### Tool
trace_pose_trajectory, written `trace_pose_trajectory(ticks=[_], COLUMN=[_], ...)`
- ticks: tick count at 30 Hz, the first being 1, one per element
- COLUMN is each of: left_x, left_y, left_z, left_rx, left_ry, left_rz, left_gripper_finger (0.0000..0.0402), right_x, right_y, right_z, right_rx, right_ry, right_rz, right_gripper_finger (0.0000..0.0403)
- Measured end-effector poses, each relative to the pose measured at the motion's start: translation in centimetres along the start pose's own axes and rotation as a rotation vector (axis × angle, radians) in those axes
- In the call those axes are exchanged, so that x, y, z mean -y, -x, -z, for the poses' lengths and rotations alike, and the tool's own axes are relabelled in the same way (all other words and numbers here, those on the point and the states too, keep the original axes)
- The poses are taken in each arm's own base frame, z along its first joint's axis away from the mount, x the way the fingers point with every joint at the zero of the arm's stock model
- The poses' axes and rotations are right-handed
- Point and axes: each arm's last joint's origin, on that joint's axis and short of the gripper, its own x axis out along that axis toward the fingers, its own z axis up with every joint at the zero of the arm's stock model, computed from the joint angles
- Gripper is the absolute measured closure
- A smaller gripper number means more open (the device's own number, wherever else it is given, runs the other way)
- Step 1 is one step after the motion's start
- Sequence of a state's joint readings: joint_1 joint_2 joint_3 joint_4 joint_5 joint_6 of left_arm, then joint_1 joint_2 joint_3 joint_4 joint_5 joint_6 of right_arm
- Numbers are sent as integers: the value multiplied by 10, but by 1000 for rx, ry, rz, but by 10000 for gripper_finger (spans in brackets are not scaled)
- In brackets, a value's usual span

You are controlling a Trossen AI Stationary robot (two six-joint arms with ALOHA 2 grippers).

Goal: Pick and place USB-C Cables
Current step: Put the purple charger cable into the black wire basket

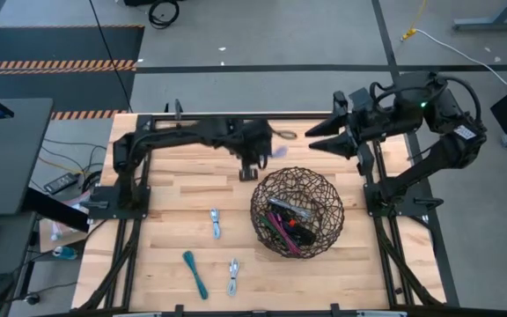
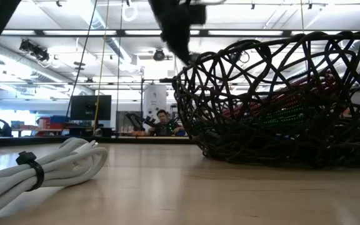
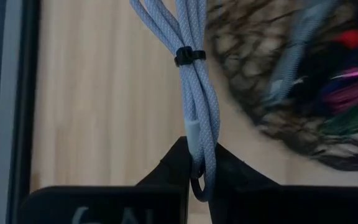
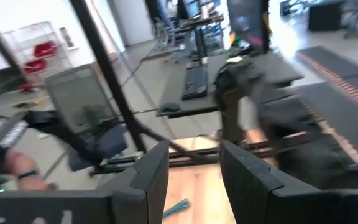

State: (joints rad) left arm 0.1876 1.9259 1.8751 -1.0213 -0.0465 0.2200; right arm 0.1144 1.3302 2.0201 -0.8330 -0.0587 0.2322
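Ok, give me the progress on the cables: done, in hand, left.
Done: several cables, red, green and purple among them, already lie in the wire basket. In hand: the left end effector, near the basket's far rim, is shut on a pale grey-lilac cable. Left: three cables on the table, a pale one, a teal one and another pale one. The right end effector waits open at the far edge.

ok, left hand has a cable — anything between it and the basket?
Nothing visible. The left hand is shut on a pale lavender cable, raised beside the far rim of the wire basket. The basket's top is open, with cables already inside. The right hand waits open, off to the side.
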Motion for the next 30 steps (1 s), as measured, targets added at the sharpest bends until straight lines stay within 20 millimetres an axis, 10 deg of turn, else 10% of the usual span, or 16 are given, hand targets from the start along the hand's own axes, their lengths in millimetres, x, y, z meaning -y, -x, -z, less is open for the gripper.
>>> trace_pose_trajectory(ticks=[16,30], left_x=[78,123], left_y=[-8,-92], left_z=[-35,-32], left_rx=[286,173], left_ry=[-385,-381], left_rz=[192,302], left_gripper_finger=[373,373], right_x=[22,29], right_y=[51,38], right_z=[-15,-8], right_rx=[147,59], right_ry=[107,143], right_rz=[274,303], right_gripper_finger=[254,254])
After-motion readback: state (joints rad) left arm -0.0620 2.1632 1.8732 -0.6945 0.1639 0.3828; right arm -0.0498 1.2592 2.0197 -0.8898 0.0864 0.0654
